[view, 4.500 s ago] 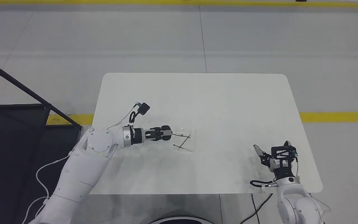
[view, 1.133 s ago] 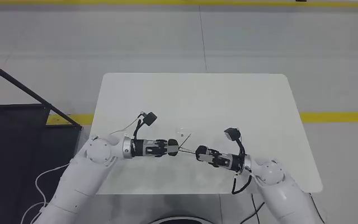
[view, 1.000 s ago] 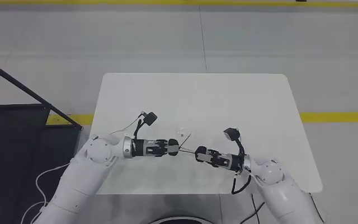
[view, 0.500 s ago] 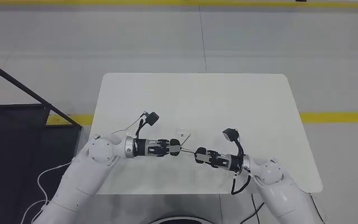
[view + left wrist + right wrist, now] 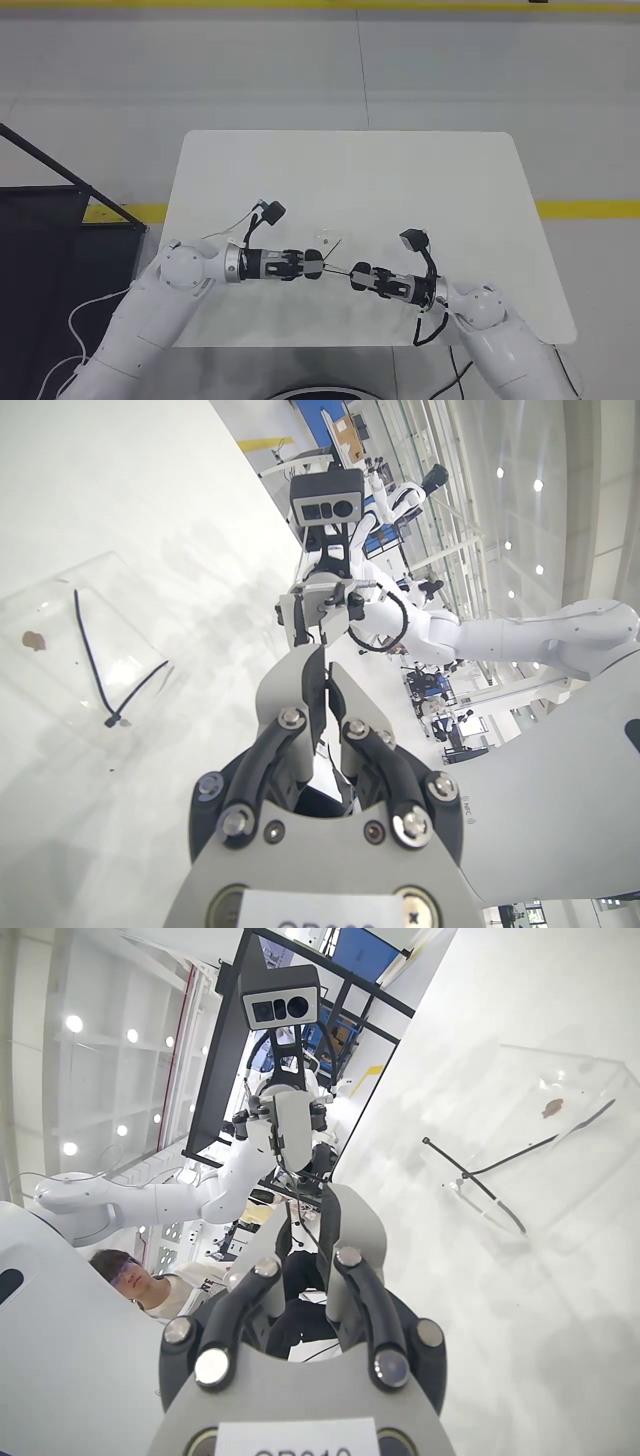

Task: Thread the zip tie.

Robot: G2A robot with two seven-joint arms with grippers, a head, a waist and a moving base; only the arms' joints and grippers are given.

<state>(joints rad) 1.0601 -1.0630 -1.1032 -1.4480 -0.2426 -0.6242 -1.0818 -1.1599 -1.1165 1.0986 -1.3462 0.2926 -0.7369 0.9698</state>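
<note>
The left gripper's (image 5: 325, 665) (image 5: 312, 265) fingers (image 5: 314, 685) are pressed together, their black pads pinching the thin black zip tie (image 5: 335, 270) (image 5: 328, 678), which sticks out past the tips toward the other arm. The right gripper's (image 5: 305, 1210) (image 5: 356, 274) fingers (image 5: 345, 1215) stand a little apart, and the free length of the same zip tie runs through the gap between them; whether it touches either pad cannot be told

From above, the two grippers point tip to tip, close together, with the zip tie spanning the short gap between them above the white table (image 5: 420, 190), toward its near edge and left of its middle. Each wrist view shows the opposite gripper straight ahead and near

Just beyond the held tie, farther from the robot, a clear tray (image 5: 107, 559) (image 5: 560, 1054) rests on the table. Two more black zip ties lie across it, one crossing the other near its head, with part of a strap over the tray's edge. A small brown spot (image 5: 34, 641) (image 5: 552, 1108) sits on the tray floor beside those ties
</note>
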